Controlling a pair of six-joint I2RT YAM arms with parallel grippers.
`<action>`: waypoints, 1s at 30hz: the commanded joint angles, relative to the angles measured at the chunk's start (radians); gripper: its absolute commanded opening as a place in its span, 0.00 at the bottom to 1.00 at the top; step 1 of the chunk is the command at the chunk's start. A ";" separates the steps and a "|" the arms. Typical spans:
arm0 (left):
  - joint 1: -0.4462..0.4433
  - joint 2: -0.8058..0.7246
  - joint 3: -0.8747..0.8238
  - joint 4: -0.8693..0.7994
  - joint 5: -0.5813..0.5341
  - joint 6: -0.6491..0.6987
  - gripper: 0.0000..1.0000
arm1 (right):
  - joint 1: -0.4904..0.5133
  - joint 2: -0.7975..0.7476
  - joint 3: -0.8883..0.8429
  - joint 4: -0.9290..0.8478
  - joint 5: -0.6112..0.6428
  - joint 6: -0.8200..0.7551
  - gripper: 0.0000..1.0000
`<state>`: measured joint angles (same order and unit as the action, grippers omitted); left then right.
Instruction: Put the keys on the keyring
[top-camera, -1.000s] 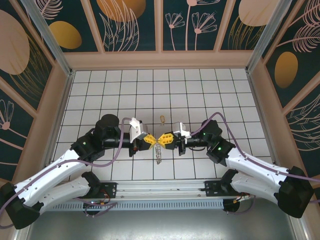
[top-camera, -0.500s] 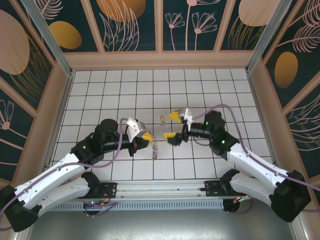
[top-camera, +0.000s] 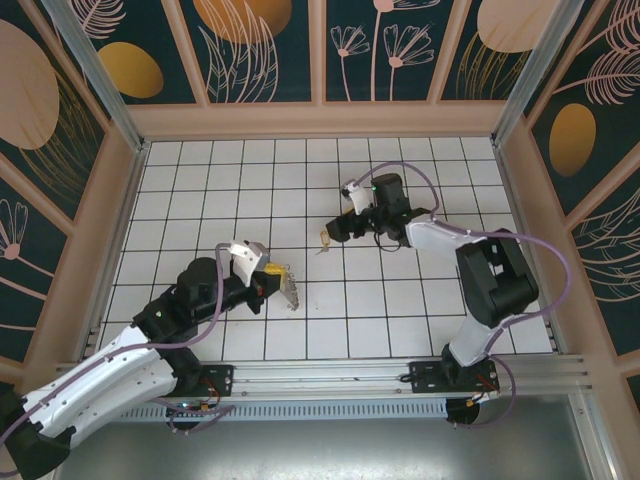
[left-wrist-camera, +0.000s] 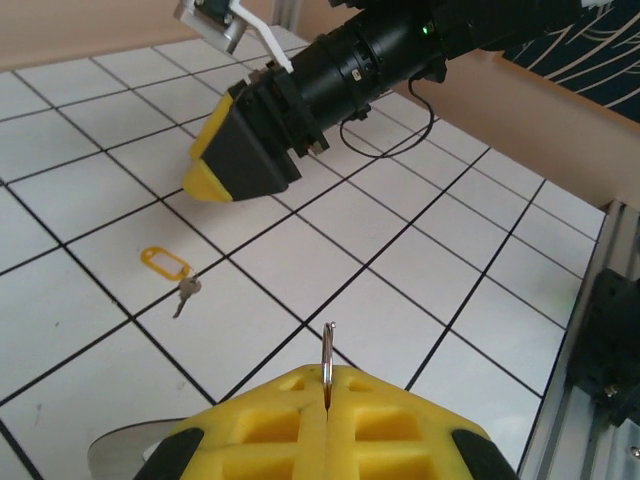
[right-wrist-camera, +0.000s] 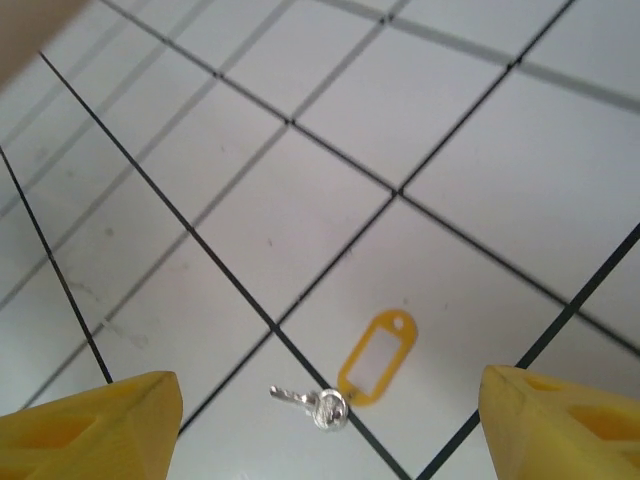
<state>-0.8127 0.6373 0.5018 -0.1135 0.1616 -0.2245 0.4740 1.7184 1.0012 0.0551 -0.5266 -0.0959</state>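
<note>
Working over the white tiled floor (top-camera: 200, 190), we have our left gripper (left-wrist-camera: 327, 395) pinched together on the keyring (left-wrist-camera: 327, 350). Its wire stands upright between the yellow pads, and the keys (top-camera: 291, 291) form a toothed fringe along it. Our right gripper (right-wrist-camera: 325, 430) hovers with its fingers apart above a loose key (right-wrist-camera: 318, 405), which lies flat on the floor joined to a yellow tag (right-wrist-camera: 377, 358).

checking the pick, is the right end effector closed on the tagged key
No, the right end effector is open, and the key with its yellow tag lies loose on the floor between its fingertips.
</note>
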 joint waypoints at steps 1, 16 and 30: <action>-0.003 -0.003 -0.020 0.056 -0.043 -0.035 0.00 | 0.034 0.053 0.067 -0.066 0.050 -0.021 0.76; -0.003 -0.005 -0.052 0.110 -0.008 -0.020 0.00 | 0.096 0.242 0.208 -0.200 0.168 -0.033 0.41; -0.003 -0.010 -0.054 0.118 0.003 -0.016 0.00 | 0.127 0.231 0.156 -0.202 0.222 0.002 0.34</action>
<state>-0.8131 0.6411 0.4538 -0.0517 0.1486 -0.2386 0.5922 1.9533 1.1683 -0.1322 -0.3473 -0.1051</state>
